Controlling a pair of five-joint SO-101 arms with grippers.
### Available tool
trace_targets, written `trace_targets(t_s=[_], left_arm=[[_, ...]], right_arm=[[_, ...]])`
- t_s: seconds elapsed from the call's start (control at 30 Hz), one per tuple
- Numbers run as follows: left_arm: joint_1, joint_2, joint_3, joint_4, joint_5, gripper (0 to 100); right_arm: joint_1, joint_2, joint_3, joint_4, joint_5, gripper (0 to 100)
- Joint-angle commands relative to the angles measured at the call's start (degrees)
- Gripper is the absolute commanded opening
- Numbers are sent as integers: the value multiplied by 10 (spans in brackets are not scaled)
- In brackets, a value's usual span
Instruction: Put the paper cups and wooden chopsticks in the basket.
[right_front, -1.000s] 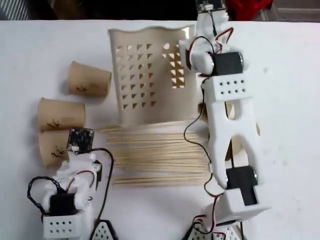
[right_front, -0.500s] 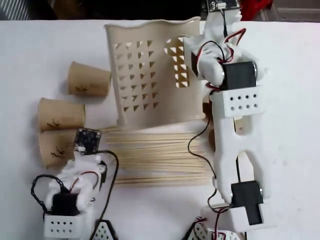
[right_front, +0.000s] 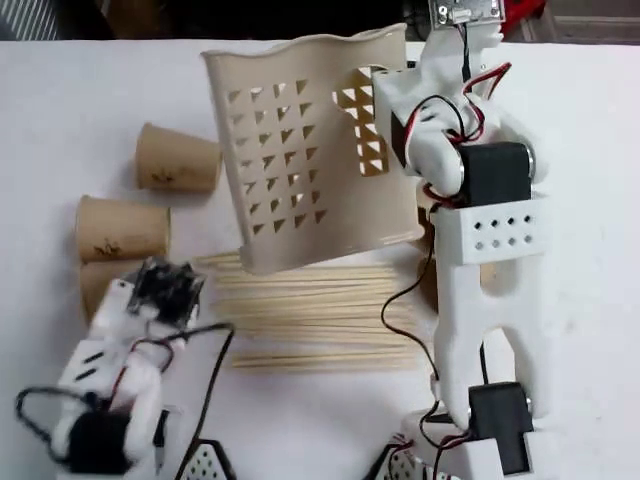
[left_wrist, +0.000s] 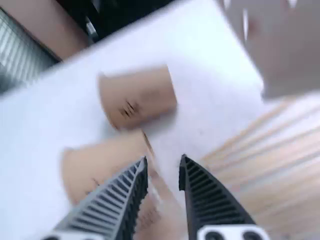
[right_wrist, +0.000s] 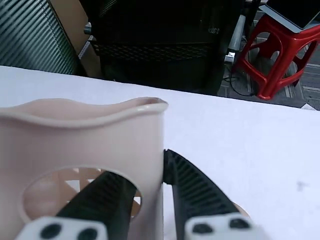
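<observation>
- Three paper cups lie on their sides at the left of the white table (right_front: 590, 150). The far cup (right_front: 177, 160) lies apart from the others. The middle cup (right_front: 122, 228) is just beside the near cup (right_front: 95, 288).
- The left arm (right_front: 105, 385) stands at the near left corner, and its wrist covers part of the near cup.
- In the left wrist view, the left jaws are a narrow gap apart and hold nothing. They hang over the middle and near cups, with the far cup beyond their tips.
- The chopsticks (right_front: 320, 310) lie loose on the table in a wide flat band, roughly parallel. The band runs from beside the left arm's wrist across to the right arm.
- The basket (right_front: 300, 150) sits tilted behind the chopsticks, its triangle-holed wall turned up toward the high camera. Its lower edge overlaps the farthest sticks. No cup or stick can be seen inside it.
- The right jaws are clamped on the basket's wall just under the wavy rim. One jaw is inside, seen through a round cutout, and the other is pressed against the outside.
- The right arm (right_front: 490, 260) stretches from the near edge of the table up to the basket's right side.
</observation>
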Motion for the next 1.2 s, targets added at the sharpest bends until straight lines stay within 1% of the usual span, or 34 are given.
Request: trace_targets(t_s=[0.0,0.1,0.2,0.27,0.37,0.47,0.57,0.63,0.7,0.8,0.93,1.03,1.1,1.17], left_arm=[[9,18,-152,23,-25,123],[10,95,-237,34,-20,182],[10,218,-329,34,14,281],[12,299,-405,50,36,317],[47,403,-533,99,55,319],[109,487,-642,171,71,321],[159,550,-695,214,87,321],[170,579,-699,209,94,322],[171,604,-675,179,98,336],[166,646,-600,108,94,343],[126,685,-489,-33,94,342],[118,715,-419,-140,95,342],[116,745,-392,-201,98,341],[116,787,-383,-244,99,340]], right_arm=[[4,-28,-30,1,-6,17],[4,-30,-32,1,-6,17],[4,-28,-32,1,-6,17],[4,-28,-29,0,-6,17],[4,-28,-29,0,-6,17],[4,-24,-27,-1,-5,17],[4,-2,-32,-1,-5,17],[3,15,-33,-9,-6,17],[3,31,-33,-21,-6,17],[3,52,-33,-42,-6,17],[4,73,-33,-69,-6,17],[2,100,-33,-112,-7,17],[0,122,-33,-142,-11,17],[0,146,-33,-160,-11,17]])
